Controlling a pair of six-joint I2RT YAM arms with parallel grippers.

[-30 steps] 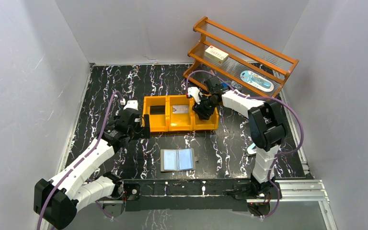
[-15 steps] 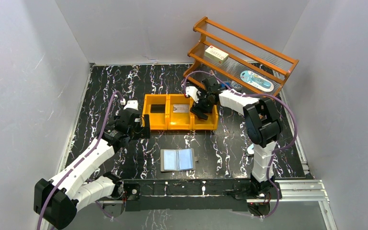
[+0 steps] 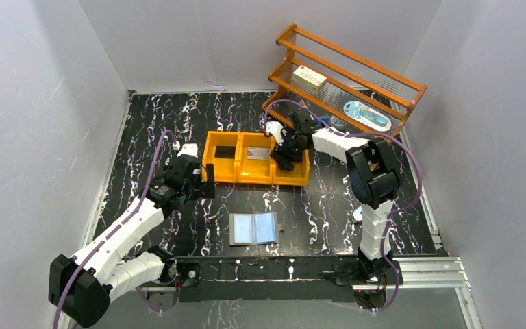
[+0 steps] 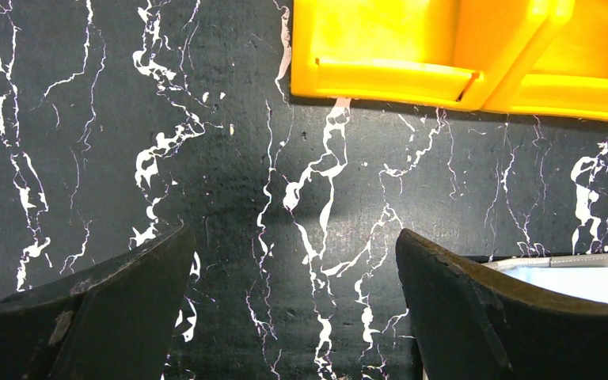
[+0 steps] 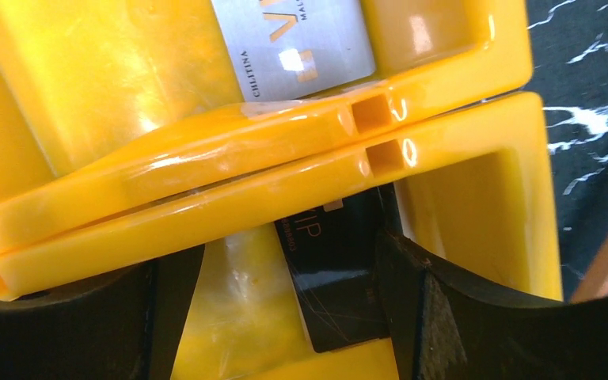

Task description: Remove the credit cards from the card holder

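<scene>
The card holder (image 3: 253, 228) lies open and flat on the black marbled table; one corner of it (image 4: 570, 277) shows in the left wrist view. A black credit card (image 5: 328, 297) lies loose in the right compartment of the orange bin (image 3: 222, 179), between the spread fingers of my open right gripper (image 5: 289, 317), which hangs over that compartment (image 3: 284, 154). A silvery grey card (image 5: 297, 39) lies in the middle compartment (image 3: 258, 155), and a black card (image 3: 224, 153) in the left one. My left gripper (image 4: 293, 309) stands open and empty over bare table, left of the bin (image 3: 195, 179).
The bin's front wall (image 4: 443, 55) is just beyond my left fingers. An orange wooden rack (image 3: 356, 72) at the back right holds a cream box (image 3: 310, 78) and a blue-white packet (image 3: 366, 114). White walls close in the table on three sides.
My right gripper has opened and let the black card drop into the right compartment, then drawn slightly down and left. The bin shifted a little left. The left arm has not moved.
</scene>
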